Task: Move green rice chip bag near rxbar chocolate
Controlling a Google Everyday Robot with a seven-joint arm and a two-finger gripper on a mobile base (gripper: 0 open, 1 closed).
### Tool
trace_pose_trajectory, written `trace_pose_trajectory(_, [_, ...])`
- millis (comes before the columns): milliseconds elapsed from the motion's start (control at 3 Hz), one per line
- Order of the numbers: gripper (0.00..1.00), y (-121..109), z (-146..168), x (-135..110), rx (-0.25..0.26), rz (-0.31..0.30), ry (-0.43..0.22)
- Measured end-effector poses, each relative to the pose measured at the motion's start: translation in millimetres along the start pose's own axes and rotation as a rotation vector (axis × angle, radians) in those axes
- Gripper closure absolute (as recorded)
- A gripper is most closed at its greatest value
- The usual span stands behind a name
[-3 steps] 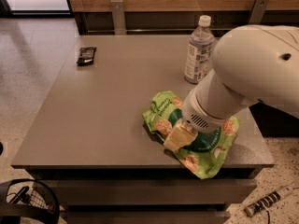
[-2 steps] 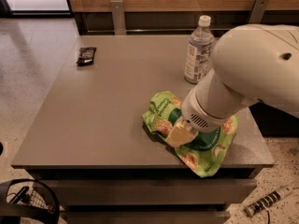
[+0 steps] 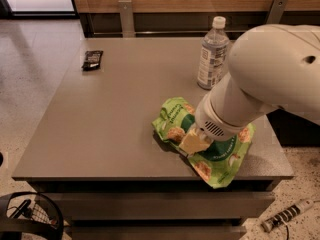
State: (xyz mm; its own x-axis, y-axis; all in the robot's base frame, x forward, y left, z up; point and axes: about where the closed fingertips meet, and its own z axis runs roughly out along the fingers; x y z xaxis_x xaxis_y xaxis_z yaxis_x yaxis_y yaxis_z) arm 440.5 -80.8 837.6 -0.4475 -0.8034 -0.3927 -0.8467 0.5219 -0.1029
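The green rice chip bag [image 3: 220, 156] lies crumpled on the grey table [image 3: 115, 109] near its front right edge. My gripper [image 3: 192, 141] is down on the middle of the bag, under my large white arm [image 3: 265, 79], which hides part of the bag. The rxbar chocolate [image 3: 92, 59], a small black wrapper, lies at the table's far left corner, well apart from the bag.
A clear water bottle [image 3: 211, 54] with a white cap stands at the back right of the table, just behind my arm. A wooden wall with metal posts runs behind the table. A cable lies on the floor at the lower right.
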Motion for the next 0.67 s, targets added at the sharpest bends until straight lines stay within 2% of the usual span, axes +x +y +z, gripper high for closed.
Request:
trace_pose_trajectory(333, [1.0, -10, -14, -7, 0.043, -0.015, -0.041])
trace_pose_trajectory(667, [1.0, -31, -40, -35, 0.125, -0.073, -0.099])
